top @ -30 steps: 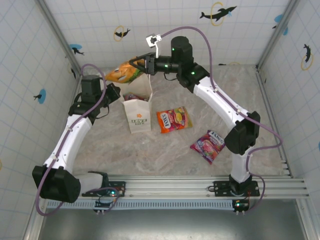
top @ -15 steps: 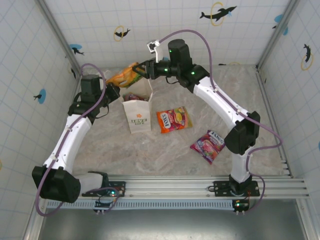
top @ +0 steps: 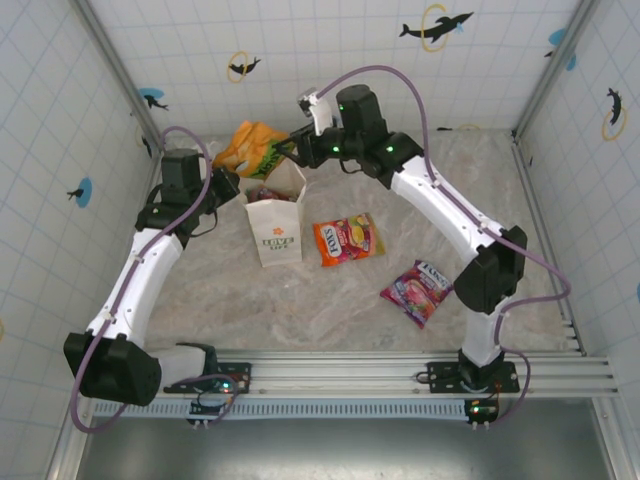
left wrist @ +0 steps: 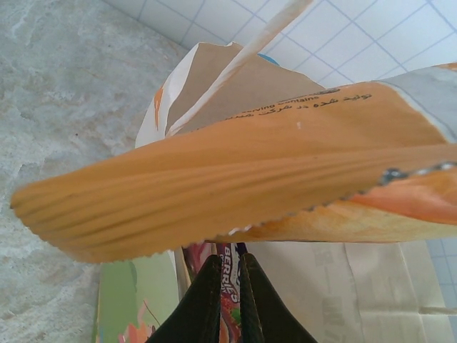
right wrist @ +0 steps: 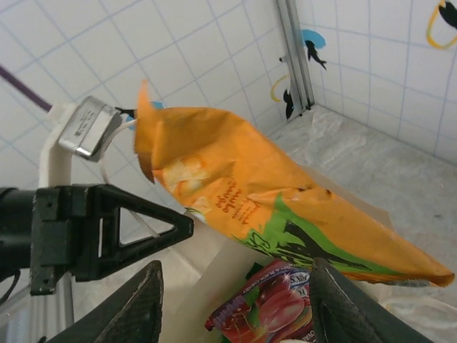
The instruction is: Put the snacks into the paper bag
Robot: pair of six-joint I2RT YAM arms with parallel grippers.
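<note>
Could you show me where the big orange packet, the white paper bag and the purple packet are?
orange packet (top: pixel 247 146), top view, its crumpled middle.
paper bag (top: pixel 278 232), top view, front wall by the logo.
purple packet (top: pixel 416 290), top view, its centre.

A marbled tabletop (top: pixel 300 300) lies between white tiled walls (top: pixel 330 40) bearing dolphin stickers (top: pixel 436 25).

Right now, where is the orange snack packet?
In the top view, the orange packet hangs in the air back left, tilted over the paper bag's open mouth, between the left gripper and the open right gripper.
</note>
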